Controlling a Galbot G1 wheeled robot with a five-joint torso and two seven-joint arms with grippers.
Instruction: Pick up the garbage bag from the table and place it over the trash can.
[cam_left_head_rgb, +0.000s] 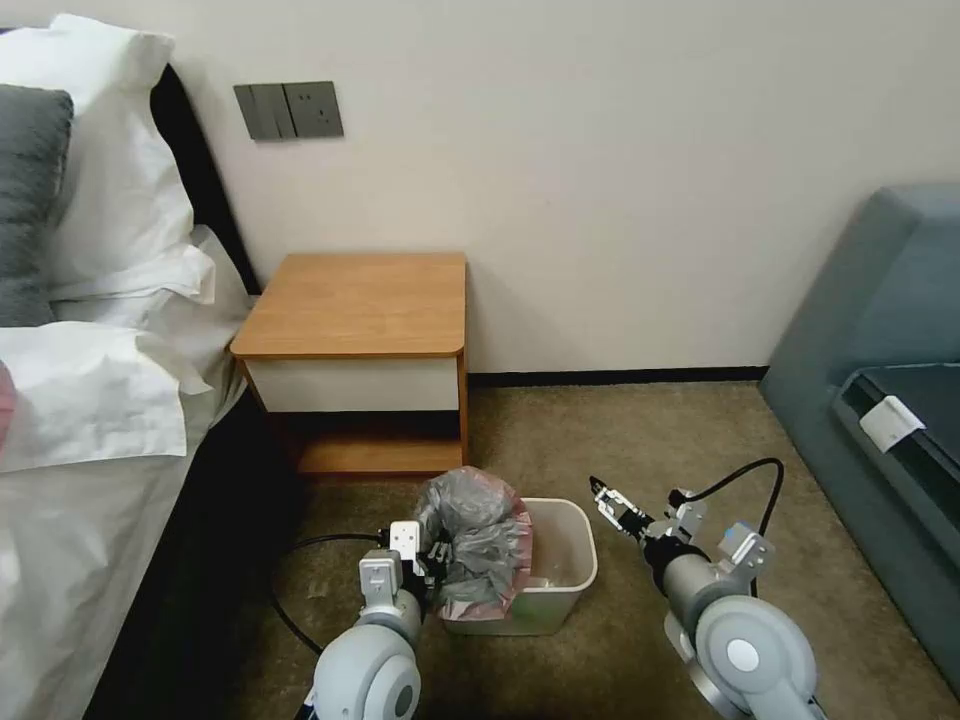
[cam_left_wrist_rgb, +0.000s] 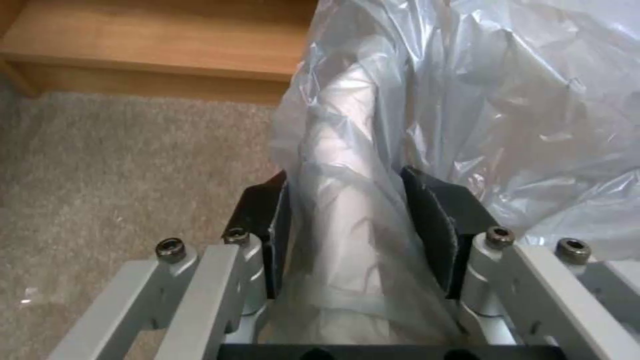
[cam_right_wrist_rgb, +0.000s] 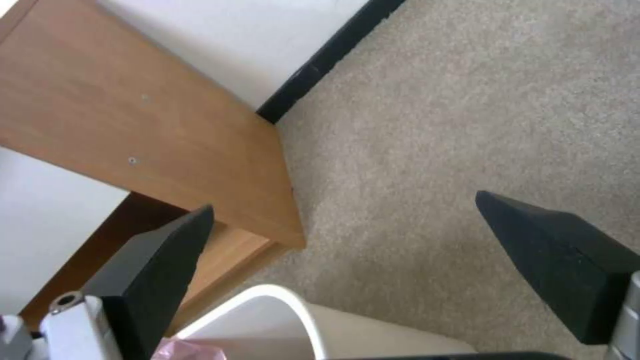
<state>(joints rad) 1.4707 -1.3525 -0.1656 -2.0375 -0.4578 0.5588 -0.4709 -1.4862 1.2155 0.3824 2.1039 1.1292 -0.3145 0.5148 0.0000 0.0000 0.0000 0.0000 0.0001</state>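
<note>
Carpeted bedroom floor (cam_left_head_rgb: 640, 440) beside a bed (cam_left_head_rgb: 90, 420), with table (cam_left_head_rgb: 360, 305) against the wall. Trash can (cam_left_head_rgb: 565, 575) on the carpet in front of the table. Garbage bag (cam_left_head_rgb: 475, 540) bunched over the can's left rim, pinkish edge draped down the outer wall. Left gripper (cam_left_wrist_rgb: 347, 215) at the can's left side, closing on a fold of the bag, film between both black pads (cam_left_wrist_rgb: 433, 220), not yet pinched. Right gripper (cam_right_wrist_rgb: 347, 240) just right of the can, above the carpet, spread wide, grasping nothing, apart from the bag.
</note>
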